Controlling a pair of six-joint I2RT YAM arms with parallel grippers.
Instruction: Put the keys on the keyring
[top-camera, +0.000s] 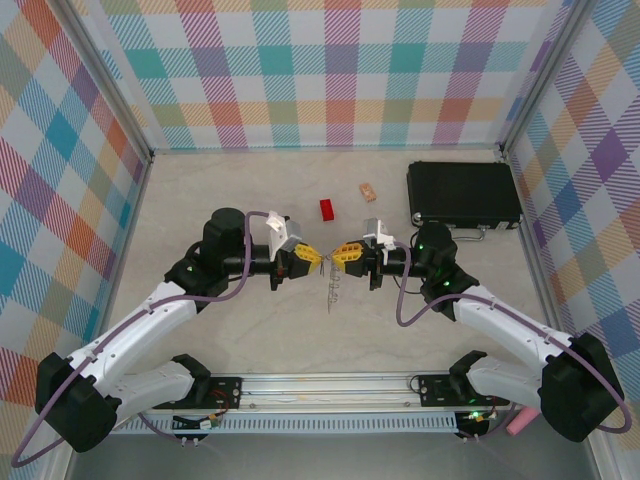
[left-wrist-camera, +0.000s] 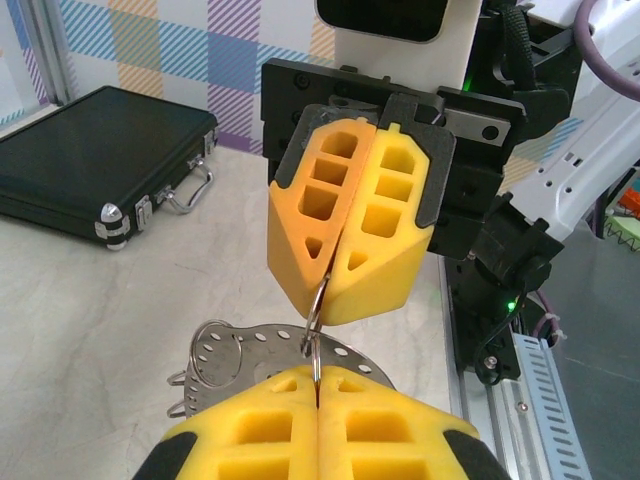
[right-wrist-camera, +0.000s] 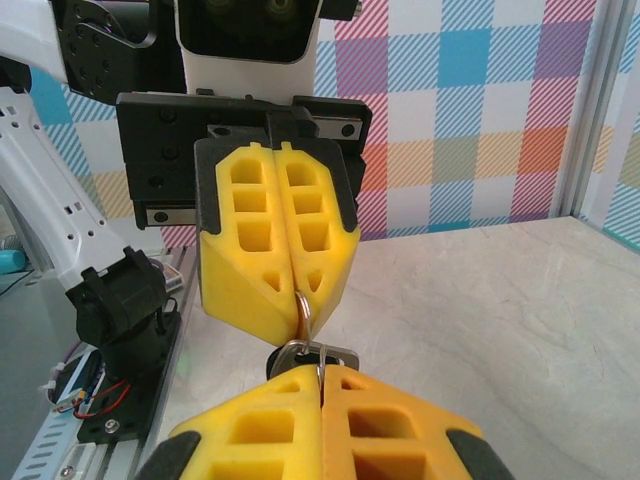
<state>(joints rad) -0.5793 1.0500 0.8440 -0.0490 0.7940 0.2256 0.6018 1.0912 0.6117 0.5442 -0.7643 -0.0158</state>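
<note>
My left gripper (top-camera: 313, 256) and right gripper (top-camera: 340, 251), both pressed together, are meeting at mid-table and pinching the grey keyring (left-wrist-camera: 232, 352), which is hanging between them. I think one side should be gripping firmly while the other is gently prying its small wire loop (left-wrist-camera: 314, 308).

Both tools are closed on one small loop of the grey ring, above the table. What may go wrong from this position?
1. The left tool and the right tool pinch the same wire loop tip to tip. Pulling apart might bend it or make it slip out.
2. The keyring hangs from that loop over the table, so a weak grip may drop it.
3. The tips nearly touch and could collide.
</note>
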